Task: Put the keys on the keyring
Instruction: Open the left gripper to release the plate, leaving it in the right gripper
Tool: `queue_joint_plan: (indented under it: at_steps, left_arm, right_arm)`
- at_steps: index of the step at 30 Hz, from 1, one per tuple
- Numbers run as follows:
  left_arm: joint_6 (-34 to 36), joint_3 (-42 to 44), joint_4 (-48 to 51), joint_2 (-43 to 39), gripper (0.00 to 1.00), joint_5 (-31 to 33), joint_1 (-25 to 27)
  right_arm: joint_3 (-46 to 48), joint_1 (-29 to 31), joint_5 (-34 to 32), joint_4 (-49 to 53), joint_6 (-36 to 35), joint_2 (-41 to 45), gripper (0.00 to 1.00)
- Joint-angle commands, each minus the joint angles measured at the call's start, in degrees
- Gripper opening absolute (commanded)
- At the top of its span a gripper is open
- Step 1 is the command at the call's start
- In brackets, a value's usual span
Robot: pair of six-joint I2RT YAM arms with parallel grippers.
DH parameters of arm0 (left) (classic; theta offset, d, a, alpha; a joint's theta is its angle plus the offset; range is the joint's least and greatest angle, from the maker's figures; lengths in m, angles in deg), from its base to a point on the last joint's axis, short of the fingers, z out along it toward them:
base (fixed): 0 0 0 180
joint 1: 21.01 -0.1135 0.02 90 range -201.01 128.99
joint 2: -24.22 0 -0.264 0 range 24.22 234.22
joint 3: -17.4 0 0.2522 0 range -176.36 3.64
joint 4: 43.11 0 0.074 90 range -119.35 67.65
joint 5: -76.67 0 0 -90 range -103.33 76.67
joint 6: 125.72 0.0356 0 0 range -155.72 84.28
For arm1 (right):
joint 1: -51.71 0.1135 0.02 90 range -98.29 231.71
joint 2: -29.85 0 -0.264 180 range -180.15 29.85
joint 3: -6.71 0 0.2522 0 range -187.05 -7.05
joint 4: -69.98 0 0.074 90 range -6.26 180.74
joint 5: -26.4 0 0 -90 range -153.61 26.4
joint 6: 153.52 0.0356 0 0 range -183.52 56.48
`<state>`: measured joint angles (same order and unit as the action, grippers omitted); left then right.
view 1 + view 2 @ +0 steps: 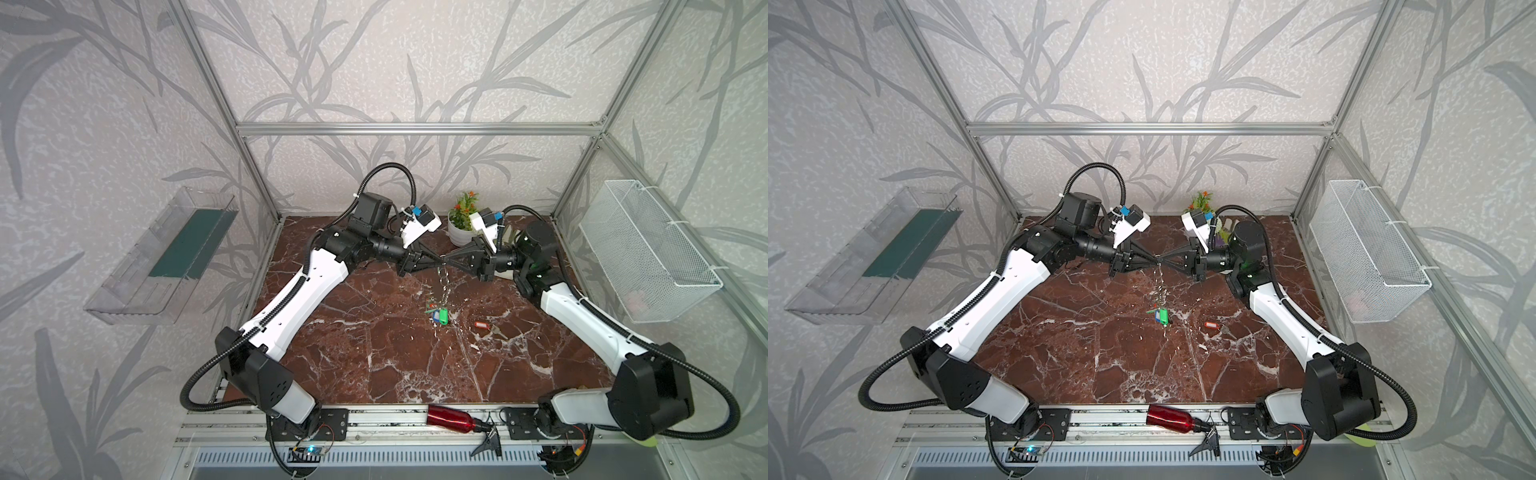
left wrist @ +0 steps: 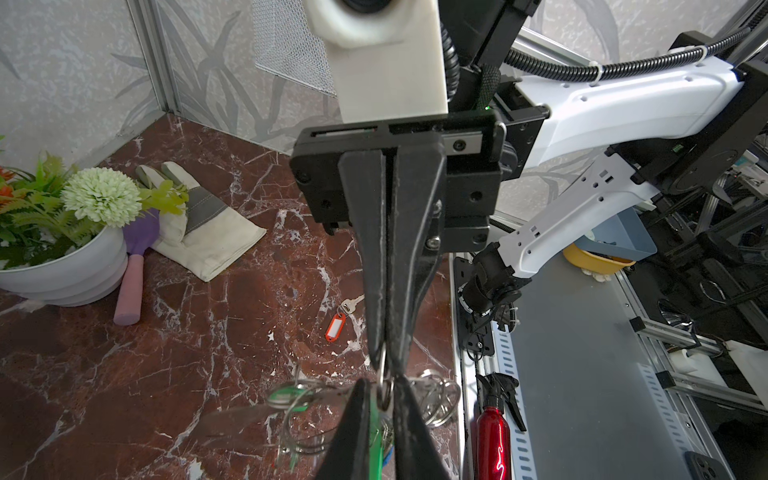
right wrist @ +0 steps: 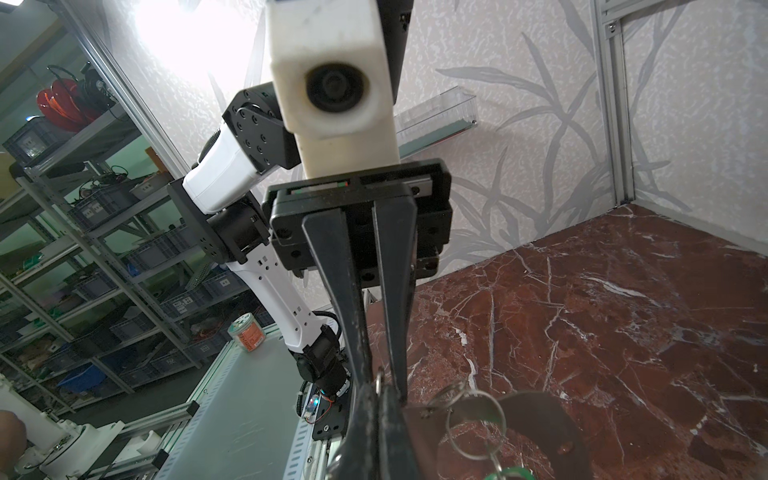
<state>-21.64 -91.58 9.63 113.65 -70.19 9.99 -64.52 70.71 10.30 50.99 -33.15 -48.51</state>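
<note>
In both top views the left gripper [image 1: 437,262] and the right gripper [image 1: 449,260] meet tip to tip above the glossy red-brown marble desk [image 1: 374,357]. Below them hangs the keyring [image 1: 444,286], a bunch of linked silver rings. Its blue and green plastic tags [image 1: 439,311] hang lowest; whether they touch the desk I cannot tell. The loose key on its red-orange tag [image 1: 481,324] lies apart on the marble, nearer the right arm, so the threading looks only partly done.

The left wrist view shows the right gripper pinched tight on one silver split ring [image 2: 384,370]. The left gripper's fingers [image 2: 357,434] are closed narrowly on what seems the same ring.

In the right wrist view the bunch [image 3: 552,419] dangles just beside that shared grip.

A white pot of artificial flowers [image 1: 460,233] and a grey-and-white work glove [image 2: 208,232] sit at the back. The walls are leaf-patterned, and one carries a white mesh basket [image 1: 648,253].
</note>
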Motion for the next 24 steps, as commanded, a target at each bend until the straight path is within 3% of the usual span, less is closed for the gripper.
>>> queue_joint_plan:
  at_steps: [1,10,16,21,24]
  left_arm:
    - [1.5,-2.2,-0.1,1.3,0.13,-0.6,0.5]
    - [0.4,-1.5,-1.3,1.4,0.01,-0.3,0.7]
    - [-1.6,4.3,-7.8,-1.2,0.0,1.1,0.7]
    - [-6.2,9.3,-15.6,-3.6,0.0,3.1,0.7]
    - [-10.2,15.9,-25.5,-6.6,0.0,4.5,0.8]
  right_arm:
    - [-1.3,0.5,1.6,-3.5,0.9,-0.3,0.0]
    - [-1.4,0.5,2.1,-3.1,0.8,-0.6,0.0]
    - [-1.2,0.5,2.1,0.2,-1.3,0.2,0.0]
    - [-1.4,0.5,2.0,0.2,-1.2,0.7,0.13]
    - [-1.8,0.4,1.8,0.1,-0.5,1.0,0.21]
